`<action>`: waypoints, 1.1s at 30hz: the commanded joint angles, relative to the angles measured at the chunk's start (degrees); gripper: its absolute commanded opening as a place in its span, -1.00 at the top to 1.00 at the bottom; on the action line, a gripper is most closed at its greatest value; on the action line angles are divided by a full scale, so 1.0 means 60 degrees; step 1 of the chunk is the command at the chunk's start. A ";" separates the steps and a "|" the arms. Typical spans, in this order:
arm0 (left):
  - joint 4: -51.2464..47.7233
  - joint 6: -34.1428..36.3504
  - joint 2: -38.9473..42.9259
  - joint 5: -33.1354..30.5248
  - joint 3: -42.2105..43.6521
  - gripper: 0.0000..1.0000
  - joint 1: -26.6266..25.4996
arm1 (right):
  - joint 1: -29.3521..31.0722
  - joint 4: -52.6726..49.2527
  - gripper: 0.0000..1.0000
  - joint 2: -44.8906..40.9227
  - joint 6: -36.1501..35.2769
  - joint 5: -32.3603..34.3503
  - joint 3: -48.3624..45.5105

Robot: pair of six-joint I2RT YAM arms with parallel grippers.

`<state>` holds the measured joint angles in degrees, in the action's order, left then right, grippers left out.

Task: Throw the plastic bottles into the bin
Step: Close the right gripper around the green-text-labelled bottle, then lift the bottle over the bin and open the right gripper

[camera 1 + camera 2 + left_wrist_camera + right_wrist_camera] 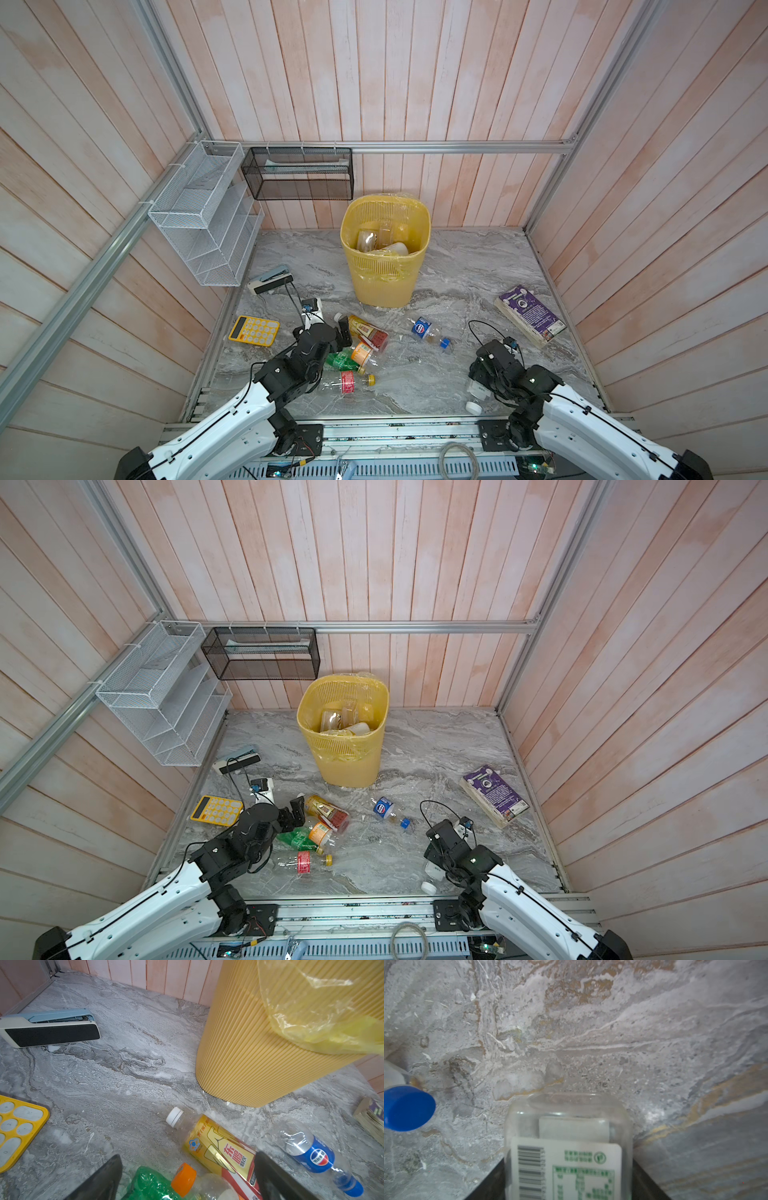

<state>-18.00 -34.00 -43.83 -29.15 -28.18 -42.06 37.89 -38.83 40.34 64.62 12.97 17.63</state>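
Observation:
The yellow bin (384, 282) (345, 766) (249, 1053) stands at the back with bottles inside. My left gripper (343, 334) (189, 1161) is open over a pile: a green bottle (340, 360) (149, 1184), an orange-capped bottle (361, 353) (184, 1179) and a gold-and-red-labelled bottle (368, 331) (220, 1147). A red-labelled clear bottle (347, 382) lies nearer the front. A blue-labelled bottle (428, 330) (311, 1153) lies mid-floor. My right gripper (569, 1178) is low at the front right, with both fingers against a clear white-labelled bottle (571, 1147) (476, 392) lying on the floor.
A yellow calculator (254, 330) and a stapler (270, 280) lie at the left. A purple book (530, 316) lies at the right. White (203, 216) and black (297, 172) mesh racks hang on the back-left walls.

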 commanded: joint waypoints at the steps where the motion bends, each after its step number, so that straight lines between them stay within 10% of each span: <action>1: 0.0281 0.0172 -0.0096 -0.0035 -0.0173 -1.00 -0.0032 | 0.0034 0.0328 -0.30 0.0213 -0.0547 -0.0390 -0.0062; 7: 0.0314 0.0187 -0.0297 -0.0050 -0.0309 -1.00 -0.0026 | 0.0031 0.1035 0.06 0.0328 -0.0892 -0.0468 -0.0090; 33: 0.1578 0.0380 0.1745 -0.0120 0.0146 -1.00 -0.0020 | -0.0762 0.4705 0.01 -0.1360 -0.6653 0.2936 0.5252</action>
<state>-12.38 -33.34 -35.66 -29.45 -28.73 -42.06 33.69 -19.59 35.14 32.45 25.08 45.60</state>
